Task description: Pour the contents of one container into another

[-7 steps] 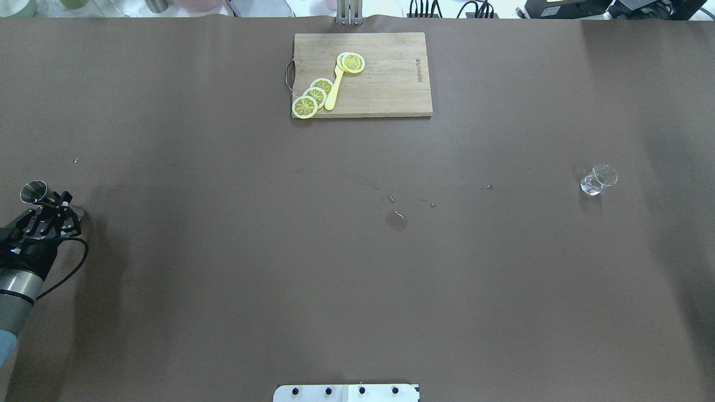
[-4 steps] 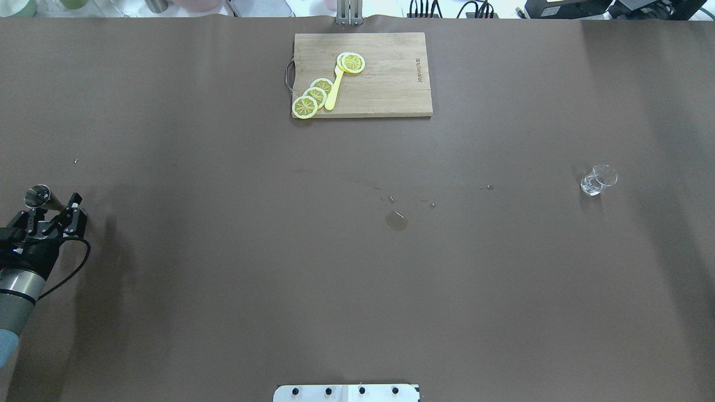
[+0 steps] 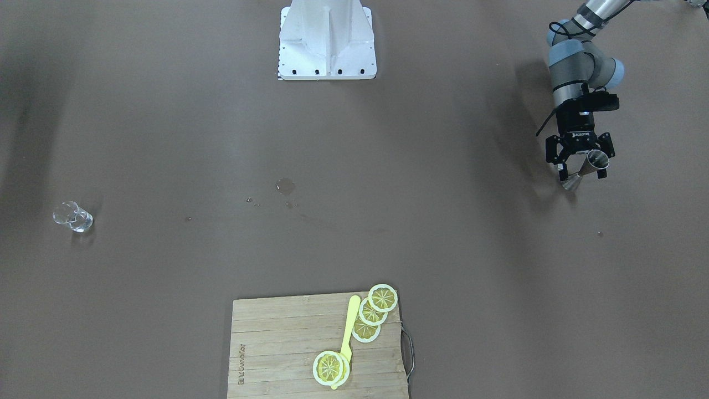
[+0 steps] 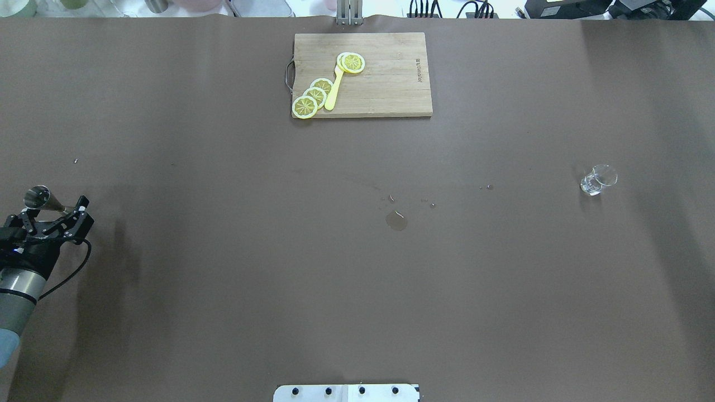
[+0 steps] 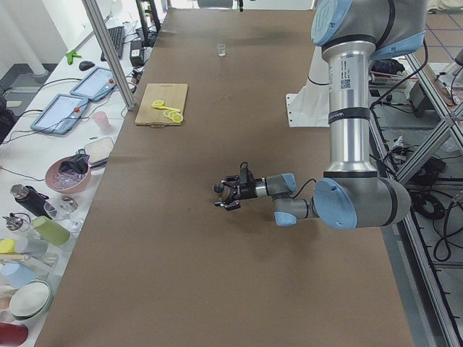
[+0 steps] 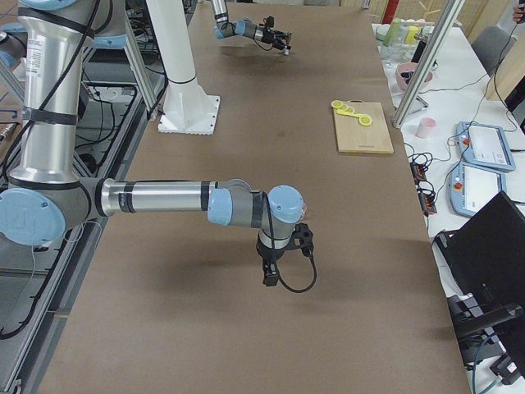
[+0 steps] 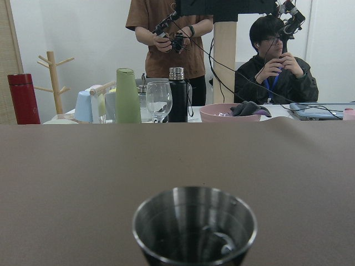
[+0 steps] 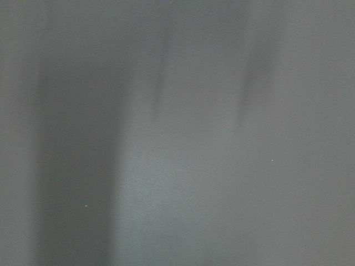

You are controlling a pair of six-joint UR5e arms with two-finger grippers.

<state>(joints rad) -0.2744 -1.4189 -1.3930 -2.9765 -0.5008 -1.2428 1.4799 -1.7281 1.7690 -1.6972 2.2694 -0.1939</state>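
A steel jigger (image 4: 37, 197) stands at the table's far left edge, seen also in the front-facing view as the jigger (image 3: 595, 160). My left gripper (image 4: 55, 209) is open around it, one finger on each side and clear of the metal. In the left wrist view the jigger's cup (image 7: 194, 227) fills the lower middle, and no fingers show. A small clear glass (image 4: 597, 180) sits far off at the table's right side. My right gripper (image 6: 269, 275) shows in the exterior right view, pointing down over bare table. It is open.
A wooden cutting board (image 4: 385, 78) with lemon slices and a yellow knife lies at the far middle. A small puddle (image 4: 396, 220) and droplets mark the table's centre. The robot's base (image 4: 346, 392) is at the near edge. Cups and bottles crowd a side bench (image 5: 43, 210).
My left gripper's fingers have spread apart and let go of the jigger. The wrist has drawn back slightly. The jigger stays standing where it was.
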